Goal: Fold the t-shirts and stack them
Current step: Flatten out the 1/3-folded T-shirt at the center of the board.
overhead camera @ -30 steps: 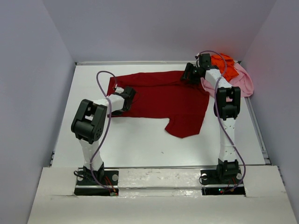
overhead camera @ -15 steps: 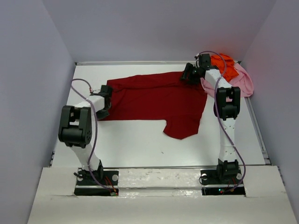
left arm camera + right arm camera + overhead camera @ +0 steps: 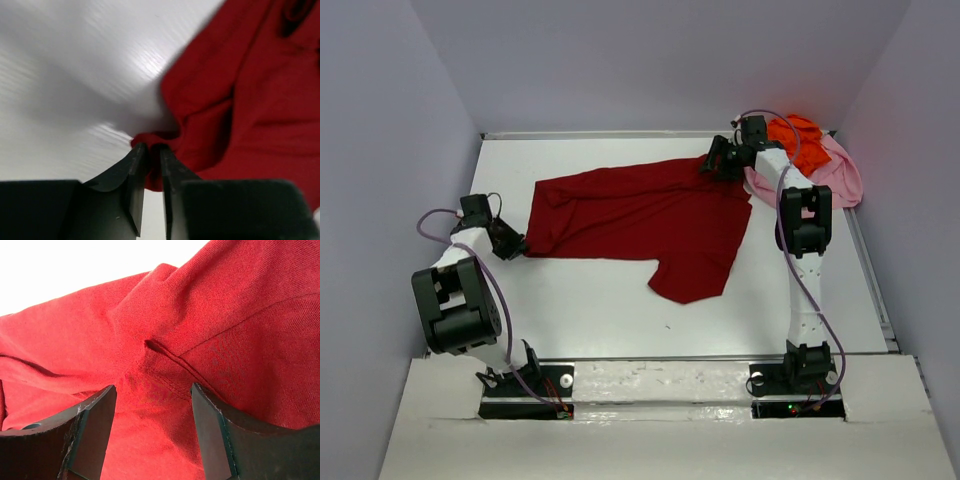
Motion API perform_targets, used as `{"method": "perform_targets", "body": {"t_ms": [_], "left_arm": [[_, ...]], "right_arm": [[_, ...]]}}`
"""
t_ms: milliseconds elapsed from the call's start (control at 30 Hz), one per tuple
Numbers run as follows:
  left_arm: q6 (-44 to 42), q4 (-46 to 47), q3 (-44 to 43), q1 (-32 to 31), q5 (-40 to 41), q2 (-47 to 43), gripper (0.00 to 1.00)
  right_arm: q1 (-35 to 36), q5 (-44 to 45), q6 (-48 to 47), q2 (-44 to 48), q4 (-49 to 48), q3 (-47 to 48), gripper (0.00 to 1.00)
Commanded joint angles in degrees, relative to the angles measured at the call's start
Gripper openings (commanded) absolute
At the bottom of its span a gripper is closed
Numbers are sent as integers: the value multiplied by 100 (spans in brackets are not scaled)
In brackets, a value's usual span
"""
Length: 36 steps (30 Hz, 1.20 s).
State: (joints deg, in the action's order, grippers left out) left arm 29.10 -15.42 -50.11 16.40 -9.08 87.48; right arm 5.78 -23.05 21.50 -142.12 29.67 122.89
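The dark red t-shirt (image 3: 640,215) lies spread across the middle of the white table, one part trailing toward the front. My left gripper (image 3: 517,246) is shut on its left edge (image 3: 152,145), near the table's left side. My right gripper (image 3: 712,165) is open, its jaws wide apart over the shirt's far right corner (image 3: 152,390) by a seam. The bright orange t-shirt (image 3: 802,135) lies bunched on the light pink t-shirt (image 3: 840,175) at the far right corner.
A grey wall rises close on the left, and another on the right. The white table (image 3: 600,310) has a raised rim along its back and right sides. The right arm's links (image 3: 805,225) stand over the table's right part.
My left gripper has pulled the red shirt's left edge leftward and toward the front, dragging the whole shirt left. The right gripper has stayed over the shirt's far right corner.
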Motion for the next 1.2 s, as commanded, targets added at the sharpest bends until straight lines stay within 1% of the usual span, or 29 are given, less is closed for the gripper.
{"method": "perform_targets", "body": {"t_ms": [0, 33, 100, 133, 333, 433, 500, 600, 667, 700, 733, 867, 933, 1000, 1033, 1133, 1167], "left_arm": [[525, 636, 299, -6, -1920, -214, 30], [631, 785, 317, -6, -2122, -266, 38], [798, 821, 204, -6, -2177, -451, 44], [825, 769, 133, -6, -2159, -547, 49], [737, 497, -587, -14, -1914, -645, 50], [632, 391, -1034, -32, -1483, -478, 50], [632, 417, -1202, -58, -1246, -311, 50], [658, 593, -1501, -199, -1052, -109, 50], [632, 602, -1659, -392, -938, 40, 50], [606, 610, -1730, -462, -824, 163, 50], [588, 645, -1861, -541, -788, 225, 50], [395, 698, -2082, -1015, -358, 550, 50], [342, 786, -1977, -1095, -366, 612, 50], [368, 962, -1872, -1095, -567, 682, 50], [420, 988, -1906, -1052, -934, 752, 50], [473, 1015, -1915, -1025, -1078, 735, 49], [482, 1049, -1906, -1016, -1217, 674, 49]], "right_arm": [[-42, 55, -5, 291, -67, -81, 67], [-42, 72, 4, 291, -67, -98, 67], [-42, 20, 21, 291, -75, -99, 67], [-42, -15, 47, 291, -84, -107, 67], [-42, 28, 39, 317, -128, -186, 66], [-42, 46, 30, 369, -137, -300, 64], [-42, 81, 21, 422, -154, -362, 60], [20, 160, -66, 510, -146, -389, 46], [20, 204, -67, 563, -163, -424, 26], [20, 213, -67, 607, -155, -433, 10], [20, 213, -67, 624, -155, -433, 0], [72, 309, -146, 817, -128, -476, 0], [143, 362, -189, 1001, -120, -512, 0], [248, 502, -269, 1169, -119, -625, 0], [248, 677, -295, 1300, -137, -791, 0], [248, 1064, -348, 1284, -172, -785, 1], [248, 1170, -496, 1145, -129, -697, 17]]}}
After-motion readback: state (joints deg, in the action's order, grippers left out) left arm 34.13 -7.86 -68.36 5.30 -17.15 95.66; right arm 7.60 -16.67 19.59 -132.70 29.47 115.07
